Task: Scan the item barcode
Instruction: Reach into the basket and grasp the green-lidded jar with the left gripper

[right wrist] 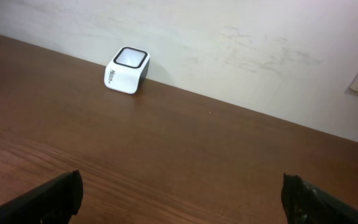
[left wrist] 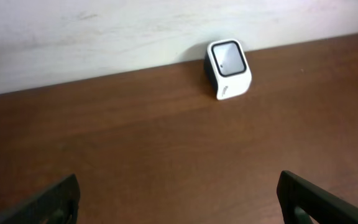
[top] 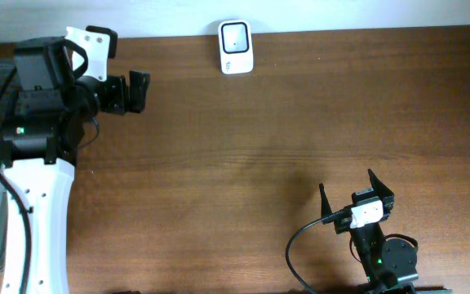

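Left gripper [top: 140,91] upper left, right gripper [top: 347,183] lower right: both spread, empty (no item out on the table); present barcode squarely to scanner [top: 235,46] top centre

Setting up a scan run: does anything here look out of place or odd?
Nothing is spilled or damaged. The white scanner stands upright by the wall. One oddity: no item to scan lies out on the table, and the left hand and right hand are open, holding nothing.

White left arm [top: 31,220] (black left claw [top: 140,91]); black right arm [top: 386,257], black cable [top: 291,247].
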`<state>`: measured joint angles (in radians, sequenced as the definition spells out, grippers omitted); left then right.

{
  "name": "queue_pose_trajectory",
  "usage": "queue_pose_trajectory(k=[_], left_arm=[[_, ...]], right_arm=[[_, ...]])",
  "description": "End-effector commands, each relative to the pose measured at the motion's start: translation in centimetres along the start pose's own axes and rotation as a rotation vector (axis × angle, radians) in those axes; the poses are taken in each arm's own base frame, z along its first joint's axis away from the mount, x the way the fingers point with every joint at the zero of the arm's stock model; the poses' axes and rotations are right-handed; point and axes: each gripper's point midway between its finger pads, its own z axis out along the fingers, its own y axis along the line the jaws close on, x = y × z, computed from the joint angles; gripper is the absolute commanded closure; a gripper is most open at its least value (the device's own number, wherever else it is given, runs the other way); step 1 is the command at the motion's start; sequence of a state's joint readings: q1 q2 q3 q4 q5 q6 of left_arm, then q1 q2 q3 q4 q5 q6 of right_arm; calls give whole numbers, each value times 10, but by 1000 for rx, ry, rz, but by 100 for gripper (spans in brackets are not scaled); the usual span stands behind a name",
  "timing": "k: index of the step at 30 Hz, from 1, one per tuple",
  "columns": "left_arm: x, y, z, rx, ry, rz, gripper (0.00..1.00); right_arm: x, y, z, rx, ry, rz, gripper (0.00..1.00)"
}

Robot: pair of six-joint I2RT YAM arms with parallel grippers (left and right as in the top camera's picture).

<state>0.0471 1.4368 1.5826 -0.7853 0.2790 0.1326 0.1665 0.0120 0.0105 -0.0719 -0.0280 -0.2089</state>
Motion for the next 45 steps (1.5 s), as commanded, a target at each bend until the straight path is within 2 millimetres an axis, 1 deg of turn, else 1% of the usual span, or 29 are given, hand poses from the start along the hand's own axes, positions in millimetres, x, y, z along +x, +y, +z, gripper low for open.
queue_pose_trajectory(k=[1, 2, 3, 4, 5, 6, 7, 9, 10, 11, 13, 15, 16, 17, 18, 20, 21, 22, 23, 25, 26, 28, 31, 34, 38, 40, 42, 45], left_arm=[[-31, 67, -33, -274, -108, -176, 1], [-41, 83, -48, -329, -144, -191, 1], [-47, 94, -60, -366, -170, -200, 1], [-55, 123, -86, -471, -221, -258, 1], [-52, 149, -104, -563, -249, -330, 1], [-42, 183, -126, -666, -280, -432, 1], [-32, 204, -137, -715, -285, -485, 1], [-12, 232, -149, -779, -269, -548, 1], [4, 251, -150, -816, -236, -583, 1], [18, 265, -145, -825, -201, -612, 1], [42, 284, -118, -744, -118, -631, 0], [68, 297, -92, -676, -46, -687, 0], [87, 302, -76, -649, 13, -724, 1], [106, 307, -61, -635, 74, -752, 2], [115, 309, -53, -627, 107, -757, 3], [140, 312, -30, -599, 196, -753, 3], [148, 311, -20, -584, 229, -746, 3], [151, 310, -14, -575, 244, -740, 4], [158, 307, -3, -553, 282, -717, 3], [166, 306, 7, -538, 311, -716, 3], [173, 304, 13, -514, 329, -729, 2], [184, 298, 25, -456, 371, -699, 2], [207, 294, 37, -432, 436, -713, 3], [221, 294, 47, -419, 470, -729, 4], [219, 289, 56, -396, 480, -673, 5], [218, 286, 59, -396, 486, -659, 8], [221, 286, 58, -423, 510, -650, 12], [234, 286, 56, -446, 549, -654, 16]], right_arm=[[1, 3, 0, -15, -1, 10, 2], [1, 3, 0, -15, -2, 10, 2], [1, 3, 0, -15, -1, 10, 2], [1, 3, 0, -15, -1, 10, 2], [1, 3, 0, -15, -1, 10, 2], [1, 3, 0, -15, -1, 10, 2], [1, 3, 0, -15, -1, 10, 2], [1, 3, 0, -15, -1, 10, 2], [1, 3, 0, -15, -1, 10, 2], [1, 3, 0, -15, -1, 10, 2], [1, 3, 0, -15, -1, 10, 2], [1, 3, 0, -15, -1, 10, 2], [1, 3, 0, -15, -2, 10, 2], [1, 3, 0, -15, -1, 10, 2], [1, 3, 0, -15, -1, 11, 2], [1, 3, 0, -15, -1, 10, 2], [1, 3, 0, -15, -1, 10, 2], [1, 3, 0, -15, -1, 10, 2], [1, 3, 0, -15, -1, 10, 2], [1, 3, 0, -15, -1, 10, 2], [1, 3, 0, -15, -1, 10, 2], [1, 3, 0, -15, -1, 10, 2], [1, 3, 0, -15, -1, 10, 2], [1, 3, 0, -15, -1, 10, 2], [1, 3, 0, -15, -1, 10, 2], [1, 3, 0, -15, -2, 10, 1], [1, 3, 0, -15, -1, 10, 2], [1, 3, 0, -15, -1, 10, 2]])
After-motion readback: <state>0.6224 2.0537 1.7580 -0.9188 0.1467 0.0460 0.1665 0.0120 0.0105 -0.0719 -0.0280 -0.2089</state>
